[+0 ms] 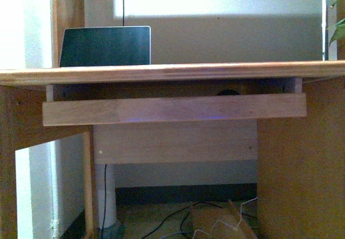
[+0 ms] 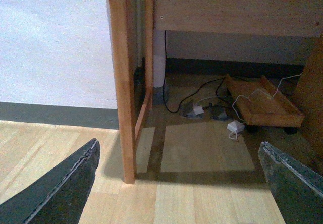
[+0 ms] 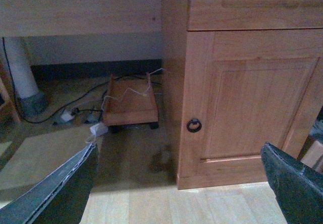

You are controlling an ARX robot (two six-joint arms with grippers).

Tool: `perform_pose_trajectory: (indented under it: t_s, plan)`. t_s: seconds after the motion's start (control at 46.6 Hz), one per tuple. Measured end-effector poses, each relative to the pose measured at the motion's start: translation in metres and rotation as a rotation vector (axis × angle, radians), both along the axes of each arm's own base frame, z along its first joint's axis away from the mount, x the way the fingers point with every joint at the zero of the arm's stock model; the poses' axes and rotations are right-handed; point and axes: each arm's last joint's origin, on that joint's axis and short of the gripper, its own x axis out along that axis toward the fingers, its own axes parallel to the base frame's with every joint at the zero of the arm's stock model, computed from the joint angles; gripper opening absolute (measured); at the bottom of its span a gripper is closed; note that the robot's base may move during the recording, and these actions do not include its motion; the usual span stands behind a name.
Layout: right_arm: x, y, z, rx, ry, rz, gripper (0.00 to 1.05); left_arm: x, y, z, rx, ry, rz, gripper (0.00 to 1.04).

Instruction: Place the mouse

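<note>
Pale wooden desk top (image 1: 172, 72) with a rounded front edge crosses the front view, before a grey wall. On it, at the left, stands a dark, flat laptop (image 1: 105, 46) with rounded corners. Under the top hangs a pull-out tray with a plain wooden front rail (image 1: 172, 111). The mouse (image 1: 229, 92) shows only as a small dark dome just above this rail, right of the middle, in shadow.

Light plank floor (image 2: 202, 204) lies below, with thin cables and a low wooden trolley (image 3: 131, 108). A panelled cabinet door (image 3: 252, 98) has a dark ring pull (image 3: 194, 125).

The left gripper (image 2: 178, 143) and the right gripper (image 3: 178, 146) have dark, matte fingers spread wide, with only the floor between them. The mouse is well apart from both.
</note>
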Motion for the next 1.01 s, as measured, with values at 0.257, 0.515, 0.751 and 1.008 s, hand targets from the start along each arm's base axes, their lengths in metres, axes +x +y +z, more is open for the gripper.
perform_pose_trajectory:
  t_s: [0.257, 0.515, 0.751, 1.008]
  plan:
    - [0.0000, -0.0002, 0.0000, 0.000, 0.000, -0.003, 0.97, 0.0000, 0.0000, 0.0000, 0.000, 0.000, 0.000, 0.97]
    - [0.0000, -0.0001, 0.0000, 0.000, 0.000, 0.000, 0.97, -0.0001, 0.0000, 0.0001, 0.000, -0.001, 0.001, 0.97]
    - [0.0000, -0.0001, 0.0000, 0.000, 0.000, 0.000, 0.97, -0.0001, 0.0000, 0.0001, 0.000, -0.001, 0.000, 0.97]
    - [0.0000, -0.0001, 0.0001, 0.000, -0.001, 0.000, 0.97, -0.0001, 0.0000, 0.0001, 0.000, -0.001, 0.000, 0.97]
